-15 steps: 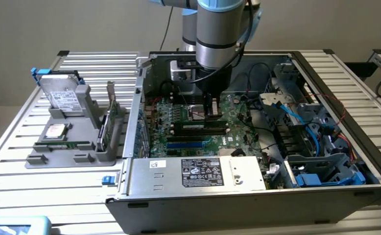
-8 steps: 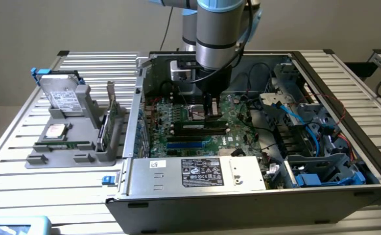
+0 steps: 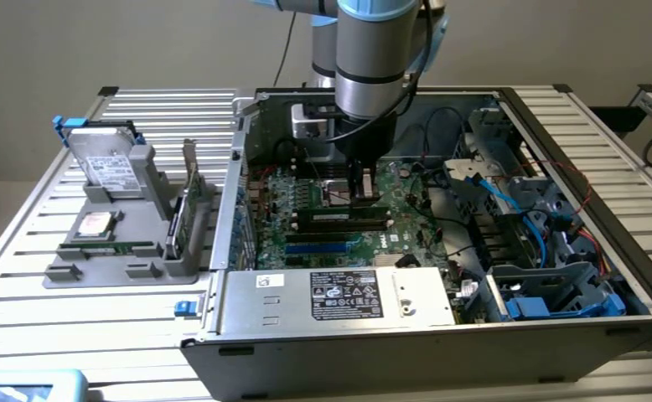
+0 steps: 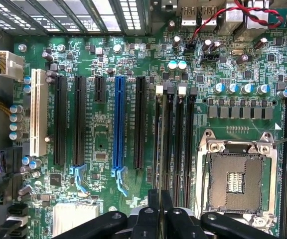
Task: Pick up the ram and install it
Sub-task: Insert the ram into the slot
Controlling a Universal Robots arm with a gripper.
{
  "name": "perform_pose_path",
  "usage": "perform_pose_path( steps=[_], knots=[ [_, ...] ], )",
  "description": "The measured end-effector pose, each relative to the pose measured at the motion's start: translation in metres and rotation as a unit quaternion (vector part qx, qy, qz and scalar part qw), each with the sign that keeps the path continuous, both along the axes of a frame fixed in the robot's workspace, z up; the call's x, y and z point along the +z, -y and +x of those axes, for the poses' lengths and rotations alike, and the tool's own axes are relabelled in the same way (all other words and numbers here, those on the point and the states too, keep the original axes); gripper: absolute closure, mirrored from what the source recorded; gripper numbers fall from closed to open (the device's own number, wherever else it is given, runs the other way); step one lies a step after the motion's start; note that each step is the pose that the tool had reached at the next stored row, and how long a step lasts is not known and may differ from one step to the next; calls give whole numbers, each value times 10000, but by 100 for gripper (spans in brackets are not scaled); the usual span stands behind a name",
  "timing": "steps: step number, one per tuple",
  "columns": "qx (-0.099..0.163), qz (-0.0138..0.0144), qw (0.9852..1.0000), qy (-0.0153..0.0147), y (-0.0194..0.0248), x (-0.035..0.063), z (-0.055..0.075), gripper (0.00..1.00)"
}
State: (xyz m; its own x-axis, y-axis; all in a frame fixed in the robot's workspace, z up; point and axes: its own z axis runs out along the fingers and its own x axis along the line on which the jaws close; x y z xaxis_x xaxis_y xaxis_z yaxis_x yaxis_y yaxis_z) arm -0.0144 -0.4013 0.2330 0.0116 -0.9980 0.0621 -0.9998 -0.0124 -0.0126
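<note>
The ram (image 3: 108,249), a thin green board stick with dark chips, appeared to stand on its long edge in the gripper, at the memory slots in the open computer case (image 3: 416,352) in the exterior view, its flat faces pinched. The gripper (image 3: 359,199) hung upright inside the case, its fingers on the ram, over the black plastic memory slots (image 4: 182,144) with white end clips, its line matching theirs. Its black fingers (image 4: 152,211) were clenched almost together; the thin ram stick was held between them. A grey plastic holder at nine o'clock from the case rested on a ribbed metal table (image 3: 35,310).
</note>
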Motion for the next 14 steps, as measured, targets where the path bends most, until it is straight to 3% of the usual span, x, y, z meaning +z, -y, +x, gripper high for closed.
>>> perform_pose_path(
  steps=[14],
  knots=[
    [8, -11, 10000, 0, -5, -19, 0, 87]
  ],
)
